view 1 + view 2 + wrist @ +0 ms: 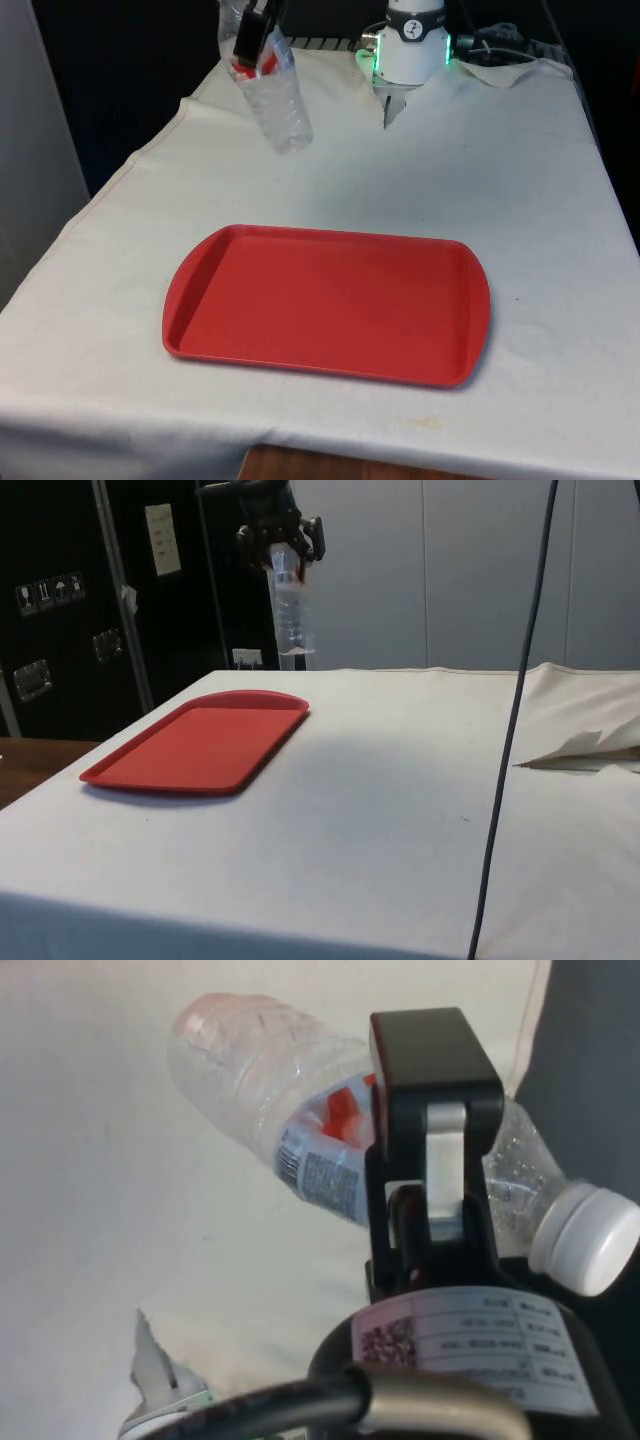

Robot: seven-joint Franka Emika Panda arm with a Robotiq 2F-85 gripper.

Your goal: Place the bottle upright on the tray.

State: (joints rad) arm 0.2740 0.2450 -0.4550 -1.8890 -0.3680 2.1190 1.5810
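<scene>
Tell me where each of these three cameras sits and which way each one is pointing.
Front view: across the table toward the robot base; red tray nearest, gripper holding the clear plastic bottle aloft.
Side view: from the table's side, tray toward dark cabinets, bottle hanging cap-up.
Wrist view: on the wrist, looking past a finger at the bottle and white cloth.
Shared: every view has the gripped bottle.

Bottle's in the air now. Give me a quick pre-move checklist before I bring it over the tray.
1. Grip: gripper closed on the bottle near its neck: ok.
2. Bottle lifted off the cloth: ok, side view shows it hanging above the table.
3. Orientation: cap on, base downward, roughly upright in the side view, slightly tilted in the front view: ok.
4. Tray surface free: ok.
5. Bottle over tray: not ok, it hangs beyond the far edge.
6. Grip firmness: cannot tell.
</scene>
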